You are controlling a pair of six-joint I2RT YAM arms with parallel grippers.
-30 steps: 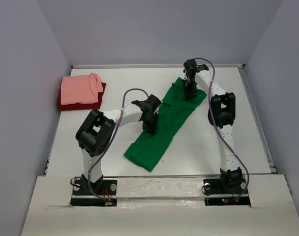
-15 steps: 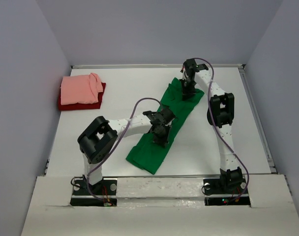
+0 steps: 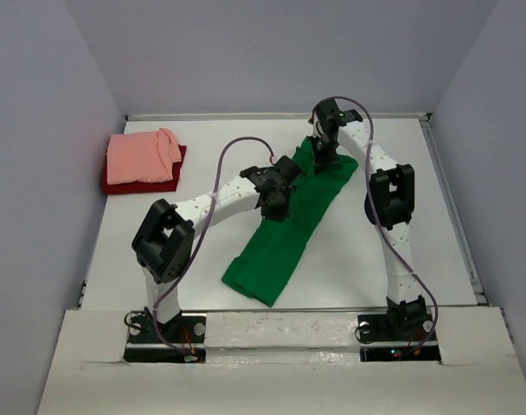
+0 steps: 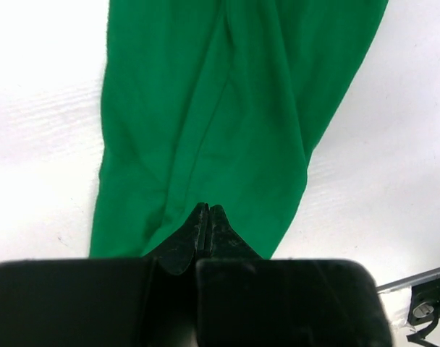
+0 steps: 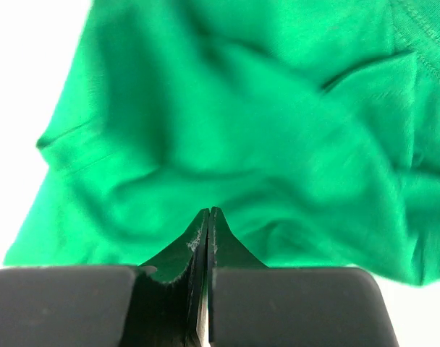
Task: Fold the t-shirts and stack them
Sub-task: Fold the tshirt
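Across the table (image 3: 202, 147), green t-shirt (image 3: 285, 246) stretched lower left to upper right, left gripper (image 3: 278, 210) and right gripper (image 3: 323, 159) shut and empty above it, left since moved up-frame.

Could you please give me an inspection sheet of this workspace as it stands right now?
Surface: white table, no marks seen.
Job's things: green t-shirt lies folded lengthwise in a long diagonal strip; salmon pink t-shirt sits folded on the dark red t-shirt at the far left.
Clutter: nothing seen.
Grippers: left pincer shut and empty above the green t-shirt around its middle; right pincer shut and empty above its far end.
Cables: purple cables loop along each arm; no snag seen.
Surroundings: plain grey walls on three sides.
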